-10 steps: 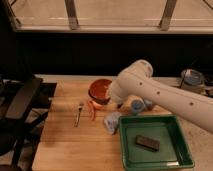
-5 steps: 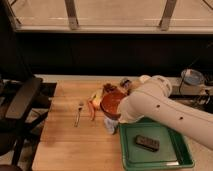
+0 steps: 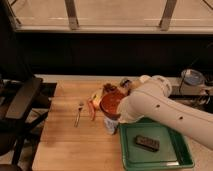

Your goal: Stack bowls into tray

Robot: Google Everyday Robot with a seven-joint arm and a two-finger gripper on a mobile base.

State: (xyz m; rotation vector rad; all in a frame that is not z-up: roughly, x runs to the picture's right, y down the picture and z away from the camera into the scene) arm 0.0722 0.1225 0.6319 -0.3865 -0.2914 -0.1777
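Observation:
The orange-red bowl point(image 3: 111, 103) hangs tilted above the wooden table point(image 3: 65, 145), just left of the green tray's point(image 3: 167, 152) far-left corner. My gripper point(image 3: 120, 109) is at the bowl's right edge, shut on it, mostly hidden by my white forearm point(image 3: 160, 107). The tray lies at the table's right front and holds a dark flat object point(image 3: 146, 143). A dark rounded thing point(image 3: 109, 88) shows behind the bowl; I cannot tell whether it is the purple bowl.
A small blue-grey cloth lies under the held bowl. A fork point(image 3: 78, 112), an orange stick-like item point(image 3: 91, 110) and a yellow item point(image 3: 96, 98) lie left of it. A black chair point(image 3: 20, 102) stands at the left. A blue-grey dish point(image 3: 192, 77) sits far right.
The orange-red bowl was lifted off the table's back middle and carried forward and right toward the tray. My arm swung the same way.

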